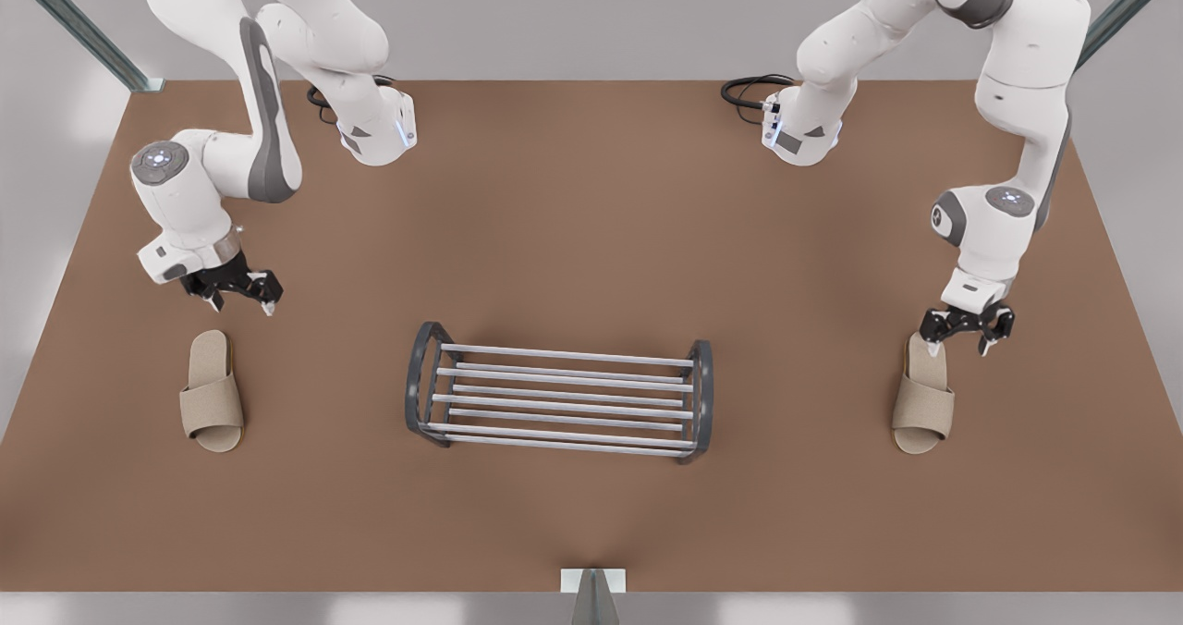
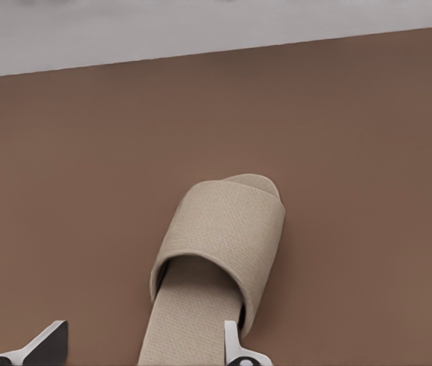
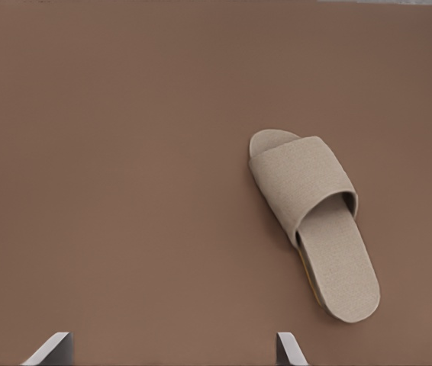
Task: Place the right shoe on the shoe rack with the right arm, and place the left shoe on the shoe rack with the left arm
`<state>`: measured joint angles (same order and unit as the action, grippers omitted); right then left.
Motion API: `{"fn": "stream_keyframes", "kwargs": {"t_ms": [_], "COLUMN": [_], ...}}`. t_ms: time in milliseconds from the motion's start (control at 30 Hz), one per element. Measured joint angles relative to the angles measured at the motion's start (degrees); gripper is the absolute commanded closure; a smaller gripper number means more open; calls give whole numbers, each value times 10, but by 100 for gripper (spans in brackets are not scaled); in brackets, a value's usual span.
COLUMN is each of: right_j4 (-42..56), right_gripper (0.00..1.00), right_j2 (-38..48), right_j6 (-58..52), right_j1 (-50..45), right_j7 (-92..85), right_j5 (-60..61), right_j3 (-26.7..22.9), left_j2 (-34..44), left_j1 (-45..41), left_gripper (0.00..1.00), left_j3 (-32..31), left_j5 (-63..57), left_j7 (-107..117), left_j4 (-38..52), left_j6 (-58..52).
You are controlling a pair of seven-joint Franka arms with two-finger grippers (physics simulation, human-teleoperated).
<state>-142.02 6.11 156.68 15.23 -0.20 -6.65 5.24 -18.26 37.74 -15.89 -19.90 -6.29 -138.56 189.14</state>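
Note:
The shoe rack [image 1: 559, 403] stands mid-table with nothing on it. The right shoe [image 1: 213, 392] [image 3: 315, 217], a beige slide slipper, lies flat at the front view's left. My right gripper [image 1: 244, 306] [image 3: 170, 349] hangs open above and just behind it, with the slipper off to one side of its fingers. The left shoe [image 1: 922, 396] [image 2: 220, 263] lies flat at the front view's right. My left gripper [image 1: 959, 343] [image 2: 141, 347] is open low over its heel, and the heel end sits between the two fingertips [image 2: 235, 345].
The brown table [image 1: 591, 237] has wide free room between the rack and each slipper. Both arm bases [image 1: 374, 126] [image 1: 799, 130] with black cables stand at the back edge. A small grey post [image 1: 591, 593] sits at the front edge.

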Motion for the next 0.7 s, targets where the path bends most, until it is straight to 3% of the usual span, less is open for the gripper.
{"fn": "stream_keyframes", "kwargs": {"t_ms": [133,267,400,700], "right_j4": [-24,-24,-26,26], "right_gripper": [0,0,0,0], "right_j2": [-58,-112,-140,-247], "right_j6": [215,326,383,430], "right_j1": [52,68,39,158], "right_j7": [-9,-16,-23,-49], "right_j5": [-1,0,-1,-88], "right_j3": [1,0,0,5], "left_j2": [-54,-115,-144,-200], "left_j1": [51,93,100,109], "left_gripper": [0,0,0,0], "left_j3": [-28,-43,-51,-54], "left_j5": [-45,-99,-121,-150], "left_j7": [-11,-20,-27,-39], "left_j4": [17,49,72,128], "left_j6": [53,81,95,107]}}
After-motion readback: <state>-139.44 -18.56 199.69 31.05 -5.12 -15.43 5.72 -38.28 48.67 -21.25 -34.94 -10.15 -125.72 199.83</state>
